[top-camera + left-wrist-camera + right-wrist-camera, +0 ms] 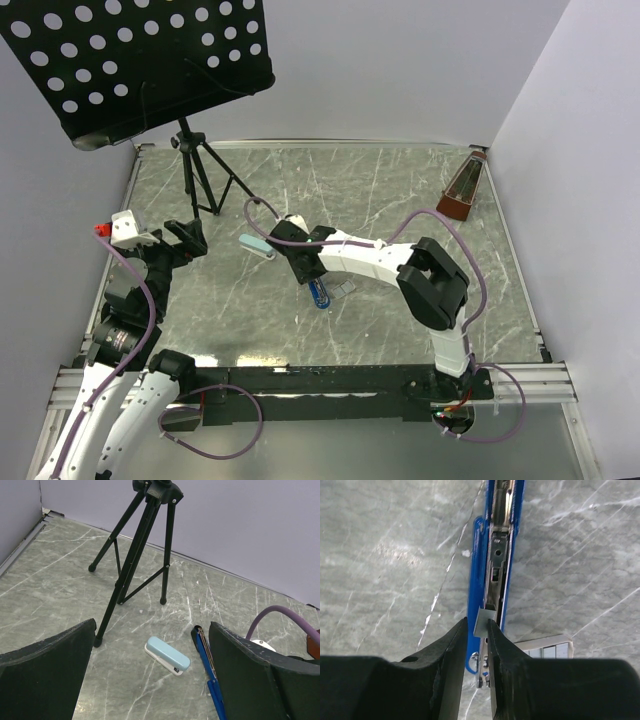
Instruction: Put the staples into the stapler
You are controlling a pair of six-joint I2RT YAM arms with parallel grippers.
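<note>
The dark blue stapler (496,555) lies opened out flat on the marble table, its metal channel facing up; it also shows in the overhead view (320,293) and the left wrist view (204,652). My right gripper (477,623) hovers just over the channel's near end, part open around the staples (485,617), a small silvery strip standing between its fingertips. From above, the right gripper (306,268) is at the table's middle. My left gripper (152,625) stands wide open and holds nothing, off to the left (188,235), well away from the stapler.
A light blue stapler (168,655) lies left of the dark blue one. A small box (547,647) sits beside the dark blue stapler's near end. A music stand's tripod (142,545) stands at the back left, and a brown metronome (462,190) at the back right.
</note>
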